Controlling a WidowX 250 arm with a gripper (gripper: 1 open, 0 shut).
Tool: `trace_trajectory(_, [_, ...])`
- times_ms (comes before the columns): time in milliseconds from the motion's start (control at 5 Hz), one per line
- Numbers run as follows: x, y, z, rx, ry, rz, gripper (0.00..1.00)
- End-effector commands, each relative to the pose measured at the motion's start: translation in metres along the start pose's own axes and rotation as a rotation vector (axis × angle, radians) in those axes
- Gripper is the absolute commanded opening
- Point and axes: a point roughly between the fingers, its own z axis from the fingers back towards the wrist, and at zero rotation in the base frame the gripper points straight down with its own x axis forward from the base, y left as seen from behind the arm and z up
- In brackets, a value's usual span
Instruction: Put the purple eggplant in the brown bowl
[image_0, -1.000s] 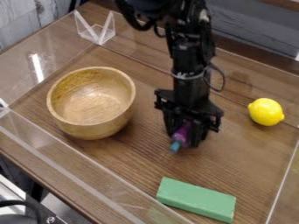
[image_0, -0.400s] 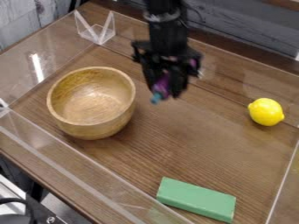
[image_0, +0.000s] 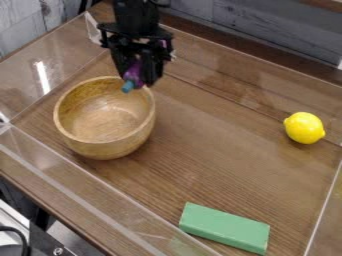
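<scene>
In the camera view, your claw (image_0: 135, 78) points straight down from the black arm and is clamped on the purple eggplant (image_0: 134, 77), which hangs between the fingers with its teal-green stem tip at the bottom. You have the eggplant lifted clear of the desk (image_0: 227, 150), sitting in the picture right at the far rim of the brown bowl (image_0: 104, 117); whether it touches the rim you cannot tell from this angle. The bowl stands upright at the left of the desk, its inside showing only bare wood grain. Well apart from your claw, the yellow lemon (image_0: 305, 128) lies near the right edge, and the flat green block (image_0: 225, 227) lies near the front edge. Clear low walls border the desk.
</scene>
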Motion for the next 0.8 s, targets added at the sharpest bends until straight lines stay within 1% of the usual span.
trace_trajectory(0, [-0.012,0.005,0.012,0.031,-0.039,-0.008,0.00])
trace_trajectory(200, [-0.025,0.008,0.001,0.043,-0.021,-0.008,0.00])
trace_trajectory(600, [-0.036,0.019,-0.017,0.061,0.004,0.003,0.00])
